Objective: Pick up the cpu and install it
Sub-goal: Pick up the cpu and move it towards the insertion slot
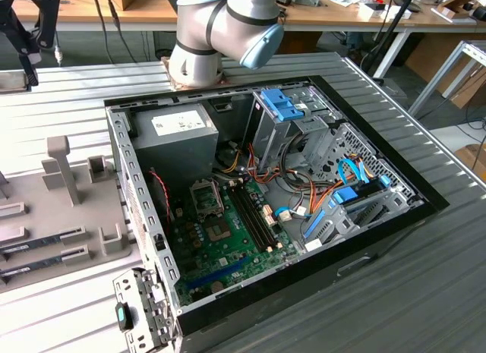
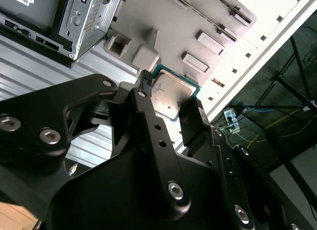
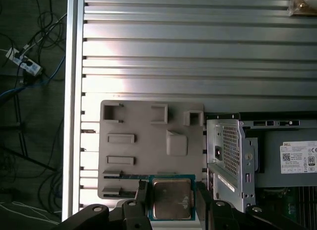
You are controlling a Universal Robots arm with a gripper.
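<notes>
**Ext. view:** arm [image 1: 220, 26] stands at the far edge of the ribbed metal worktop [image 1: 425, 292]. Open PC case [image 1: 140, 193] lies flat on it, w/ green board [image 1: 220, 247] on the case floor. Power-supply box [image 1: 178, 129] sits in the case corner nearest the arm base. Grey tray [image 1: 53, 209] w/ upright holders is just beside the case, on the exterior view's left.

**Second wrist view:** claw [image 2: 168, 91] is clamped on the cpu [image 2: 172, 99]. Black fingers [image 2: 148, 121] press on two opposite edges. Silvery top faces the cam, w/ a thin green rim around it. Tray [image 2: 148, 27] lies beyond the cpu, w/ several small rectangular holders past the claw tips. The cpu is clear of the tray, not resting on it. PC case [image 2: 84, 17] corner is off to one side of the claw, past the tray edge. Worktop [image 2: 29, 62] ribs run under the case.

**First wrist view:** cpu [image 3: 171, 199] sits square between the fingers [image 3: 141, 193]. Claw [image 3: 171, 188] tips are tight on both sides, no gap seen. Tray [image 3: 148, 141] is directly beyond the claw, and the cpu overlaps the tray edge nearest the claw. PC case [image 3: 233, 156] is to one side of the claw, its perforated metal panel just beside the tray. Power-supply box [image 3: 287, 161] is further out on that side. Bare worktop [image 3: 198, 57] lies well past the tray.
</notes>
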